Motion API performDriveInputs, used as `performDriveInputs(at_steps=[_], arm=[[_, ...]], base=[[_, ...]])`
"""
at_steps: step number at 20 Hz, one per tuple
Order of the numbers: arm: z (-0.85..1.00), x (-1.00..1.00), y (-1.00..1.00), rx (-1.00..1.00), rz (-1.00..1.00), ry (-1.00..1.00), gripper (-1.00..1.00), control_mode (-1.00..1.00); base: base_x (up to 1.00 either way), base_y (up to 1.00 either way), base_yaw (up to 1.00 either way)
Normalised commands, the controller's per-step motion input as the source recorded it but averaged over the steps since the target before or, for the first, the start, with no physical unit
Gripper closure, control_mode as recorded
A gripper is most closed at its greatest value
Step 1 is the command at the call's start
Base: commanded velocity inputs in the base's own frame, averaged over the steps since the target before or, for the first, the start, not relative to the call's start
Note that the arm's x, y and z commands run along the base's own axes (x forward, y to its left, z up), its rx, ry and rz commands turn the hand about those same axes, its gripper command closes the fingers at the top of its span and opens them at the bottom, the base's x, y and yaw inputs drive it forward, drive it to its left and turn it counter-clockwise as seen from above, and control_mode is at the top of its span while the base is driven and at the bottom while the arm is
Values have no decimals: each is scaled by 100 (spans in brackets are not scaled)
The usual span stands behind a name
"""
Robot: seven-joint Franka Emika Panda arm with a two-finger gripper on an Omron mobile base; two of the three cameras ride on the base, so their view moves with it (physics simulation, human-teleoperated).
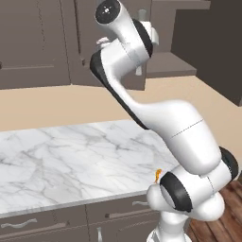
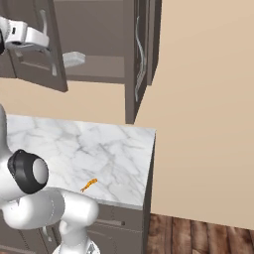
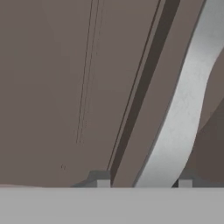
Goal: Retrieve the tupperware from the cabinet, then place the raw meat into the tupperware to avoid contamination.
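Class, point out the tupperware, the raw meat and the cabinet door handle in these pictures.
tupperware (image 2: 73,59), right base view, on its pale side wall.
raw meat (image 2: 89,185), right base view, on the morsel's middle.
cabinet door handle (image 3: 183,109), hand view, on the silver bar's mid-length.

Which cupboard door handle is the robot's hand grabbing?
The long silver bar handle on the open left door of the dark grey-brown wall cabinet; the gripper straddles it. The right door's handle hangs free.
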Motion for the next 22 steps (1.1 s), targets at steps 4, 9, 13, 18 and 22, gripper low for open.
performDriveInputs(at_steps=[4, 9, 13, 18, 22], arm=[[-33, -35, 72, -3, -22, 0, 100, -100], [-28, -38, 64, -2, -22, 0, 100, -100], [-17, -44, 62, 0, -21, 0, 100, -100], [-14, -43, 64, 0, -20, 0, 100, -100], [-7, -34, 58, 0, -18, 0, 100, -100]], base=[[0, 0, 0], [0, 0, 0], [0, 0, 0], [0, 0, 0], [0, 0, 0]])
